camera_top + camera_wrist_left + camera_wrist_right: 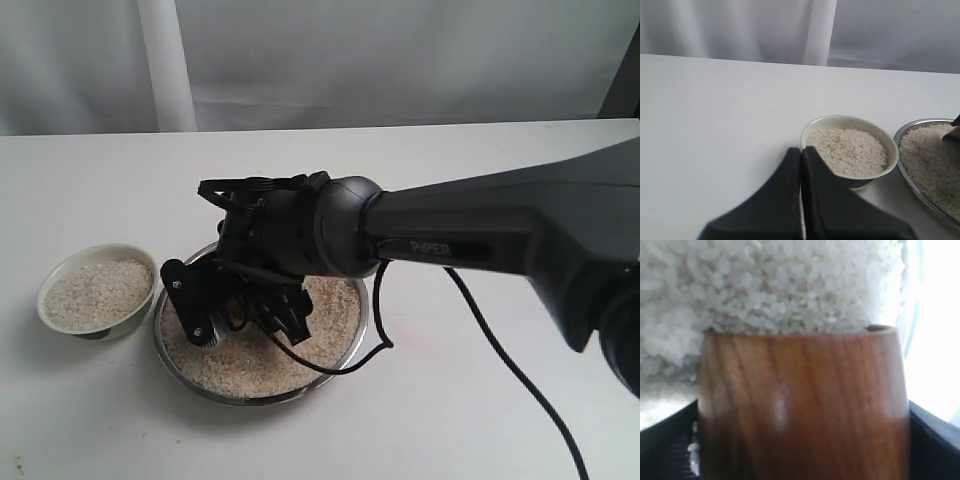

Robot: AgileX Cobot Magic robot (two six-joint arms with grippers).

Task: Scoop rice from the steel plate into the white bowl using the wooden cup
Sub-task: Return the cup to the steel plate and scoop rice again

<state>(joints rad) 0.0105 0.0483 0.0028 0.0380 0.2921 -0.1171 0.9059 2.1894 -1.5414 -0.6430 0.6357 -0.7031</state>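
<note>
Fingers of the right gripper, 2 black pads, are pinched against opposite sides of the wooden cup, which fills the gap between them. The cup lies tipped inside the steel plate with its mouth pushed into the rice, grains banked up against its rim. From the exterior view the right arm, dark grey and marked "PiPER", reaches over the steel plate from its right side, and its wrist hides most of the cup. The gripper hangs low over the plate's left half, just above the grain bed.

Left gripper fingers are pressed together with nothing between them. They sit above the bare table on the far side of the white bowl from the steel plate.

That bowl stands just beside the steel plate's left rim. It is up against the rim and only partly filled with rice.

Both vessels rest on a plain white table. Behind the steel plate, past the table's far edge, hangs a pale white curtain.
</note>
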